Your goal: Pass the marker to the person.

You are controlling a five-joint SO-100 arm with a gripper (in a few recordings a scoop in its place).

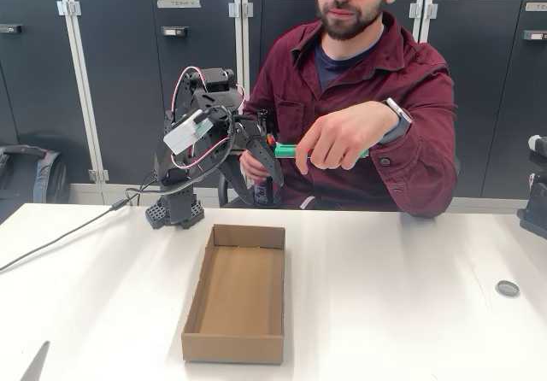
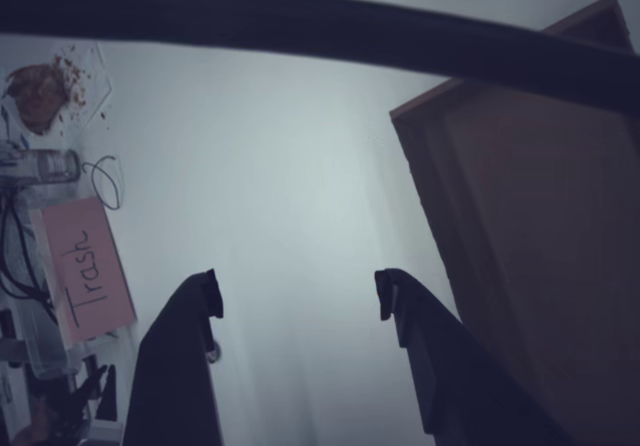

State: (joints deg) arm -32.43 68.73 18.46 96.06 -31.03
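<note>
In the fixed view the person [image 1: 359, 65] sits behind the white table and holds the marker [image 1: 287, 150] level in a raised hand [image 1: 342, 137]. Its green end sticks out toward my arm, and the barrel is mostly hidden by the fingers. My gripper [image 1: 272, 161] hangs just left of that green end, whether touching it I cannot tell. In the wrist view my gripper [image 2: 295, 296] is open, with only bare table between its two dark fingers [image 2: 200, 301].
An open cardboard box [image 1: 235, 291] [image 2: 540, 216] lies on the table in front of my base [image 1: 175, 210]. The person's other hand [image 1: 249, 167] rests behind my gripper near a dark bottle [image 1: 267, 195]. A pink "Trash" label [image 2: 85, 271] and a cable [image 1: 60, 240] lie to the left.
</note>
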